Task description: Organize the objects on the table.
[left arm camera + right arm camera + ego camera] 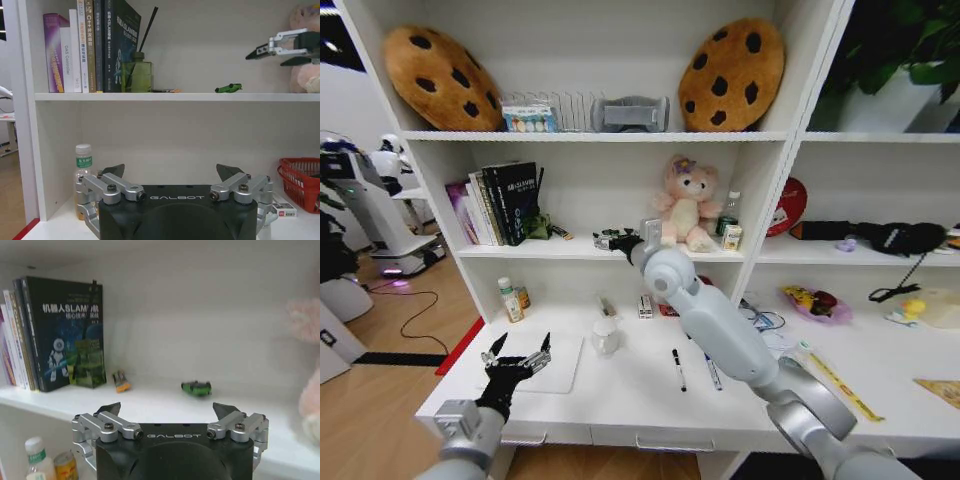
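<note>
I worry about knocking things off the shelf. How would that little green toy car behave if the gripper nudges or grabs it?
The green toy car looks tiny beside the open right gripper, so it is probably very light and would skid or roll at a nudge. It sits low on the shelf, so the fingers would likely need to close almost at the board to catch it.

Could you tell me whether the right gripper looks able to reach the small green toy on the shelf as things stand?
Probably yes: the right gripper is open at shelf height, facing the green toy, with bare shelf between them.
</note>
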